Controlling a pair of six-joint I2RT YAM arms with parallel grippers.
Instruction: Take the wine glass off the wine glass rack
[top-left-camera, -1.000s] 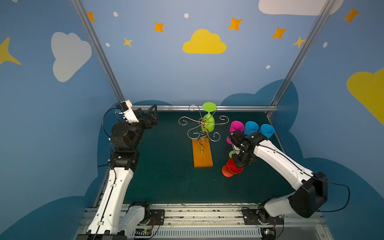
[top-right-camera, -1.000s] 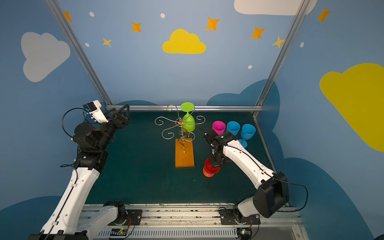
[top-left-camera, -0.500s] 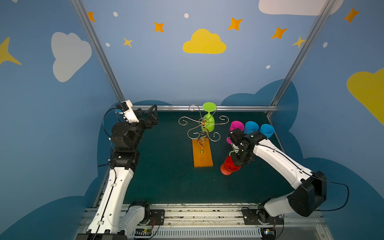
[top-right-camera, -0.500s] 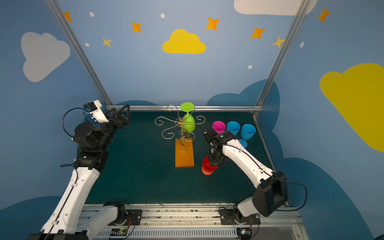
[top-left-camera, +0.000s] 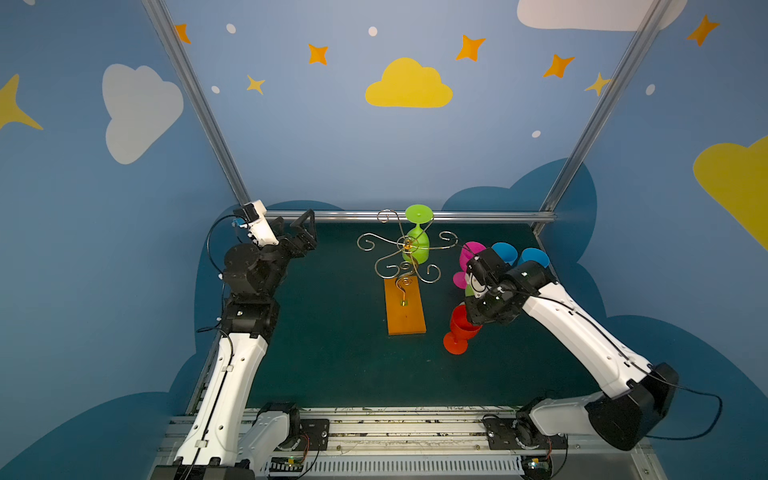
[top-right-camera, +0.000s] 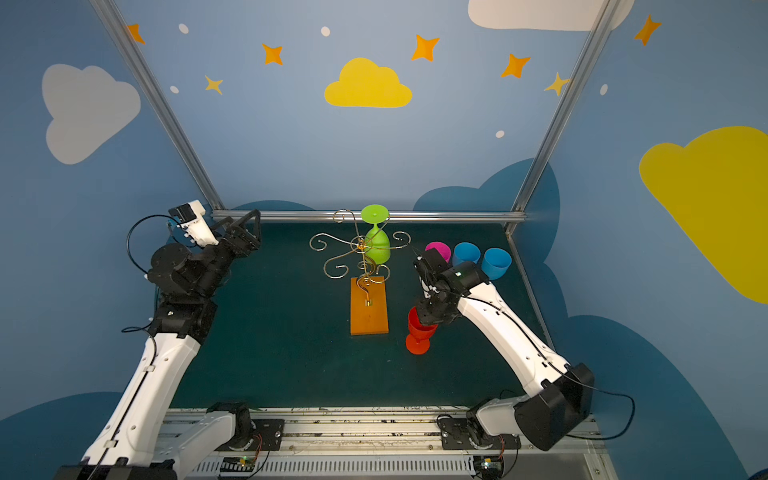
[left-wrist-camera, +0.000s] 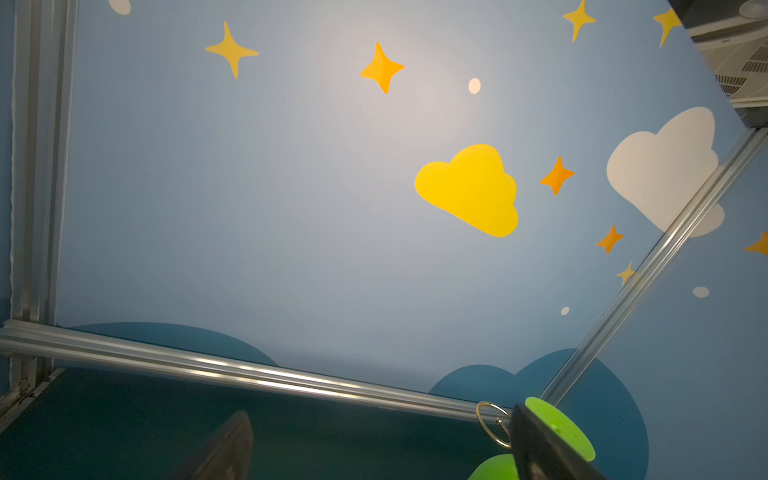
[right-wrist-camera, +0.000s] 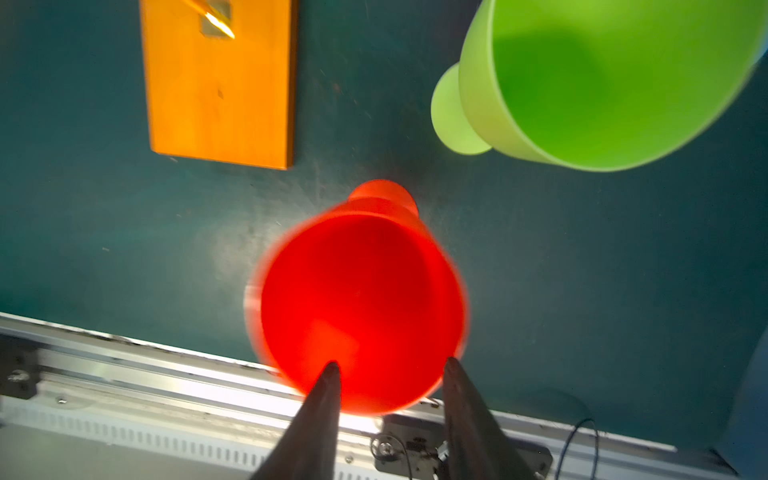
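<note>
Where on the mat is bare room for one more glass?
Bare mat lies between the left arm and the orange base, and between the red glass and the front rail. Crowded: back right, with pink glass, blue glass and right claw.

wine glass rack (top-left-camera: 405, 309) sits mid-bench (top-left-camera: 332, 353), base running front to back, arms over its rear end. One hung glass (top-left-camera: 417, 247) is on the rack's rear-right side, foot up. Loose glass (top-left-camera: 459, 336) is on the bench just right of the base's front corner, not touching it, with the right gripper (right-wrist-camera: 388, 365) directly over its rim. Second glass (right-wrist-camera: 602, 83) is just behind it, under the right arm. Glass group (top-right-camera: 467, 253) is further back, near the rear-right corner. Left gripper (top-left-camera: 309, 232) is at rear left, well apart from the rack.
</note>
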